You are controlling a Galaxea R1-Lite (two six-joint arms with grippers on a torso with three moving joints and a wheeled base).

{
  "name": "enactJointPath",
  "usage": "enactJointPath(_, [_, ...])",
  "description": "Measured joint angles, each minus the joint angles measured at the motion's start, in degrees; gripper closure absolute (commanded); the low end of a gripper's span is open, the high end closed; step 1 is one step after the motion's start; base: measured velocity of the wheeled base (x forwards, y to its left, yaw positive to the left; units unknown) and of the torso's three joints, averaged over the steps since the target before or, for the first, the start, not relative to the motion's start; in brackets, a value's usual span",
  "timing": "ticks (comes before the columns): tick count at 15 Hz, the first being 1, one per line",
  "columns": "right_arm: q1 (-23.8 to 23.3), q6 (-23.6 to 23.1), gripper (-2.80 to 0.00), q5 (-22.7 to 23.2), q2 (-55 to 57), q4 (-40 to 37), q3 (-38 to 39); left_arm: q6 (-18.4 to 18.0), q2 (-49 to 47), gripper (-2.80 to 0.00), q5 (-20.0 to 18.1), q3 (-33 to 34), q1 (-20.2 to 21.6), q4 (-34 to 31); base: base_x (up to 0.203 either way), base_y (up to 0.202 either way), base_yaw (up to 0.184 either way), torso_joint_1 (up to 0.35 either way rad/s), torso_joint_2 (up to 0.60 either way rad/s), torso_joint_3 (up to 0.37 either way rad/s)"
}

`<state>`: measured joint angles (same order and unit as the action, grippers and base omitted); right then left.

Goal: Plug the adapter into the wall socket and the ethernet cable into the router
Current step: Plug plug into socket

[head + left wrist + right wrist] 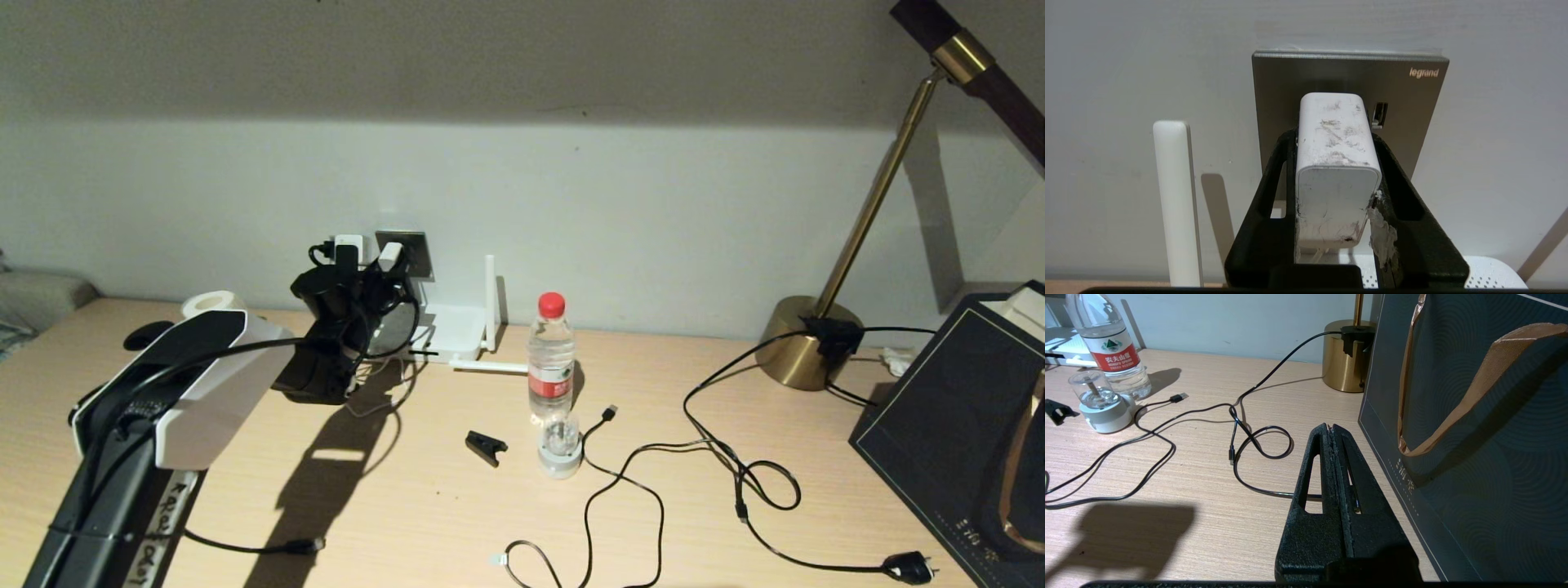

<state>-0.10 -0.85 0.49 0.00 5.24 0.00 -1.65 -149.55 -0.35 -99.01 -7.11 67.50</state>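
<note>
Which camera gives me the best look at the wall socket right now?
The left wrist view. The wall socket fills its centre, with the adapter in the left gripper against its face. The head view shows only a small part of it behind that gripper. The right wrist view misses it.

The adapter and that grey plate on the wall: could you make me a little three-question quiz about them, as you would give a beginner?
1. True or false: the left gripper is shut on the adapter.
2. What does the adapter point at? A) the wall socket B) the water bottle C) the brass lamp
3. Fill in: the right gripper is shut and holds ____.

Key
1. True: its fingers clamp the white block on both sides.
2. A: the grey plate stands right behind it; the pictures do not show whether the prongs are in.
3. Nothing: it hangs over the desk beside the dark paper bag.
</note>
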Motion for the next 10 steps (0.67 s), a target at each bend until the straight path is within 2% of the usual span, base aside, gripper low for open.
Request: enactJointPath(10, [0.00,0.01,0.00,0.02,0.00,-0.04,0.00,-0.11,0.44,0.00,0.04,-0.22,-0.09,-0.27,0.000,0.000,0.000,0.000,0.00,0.000])
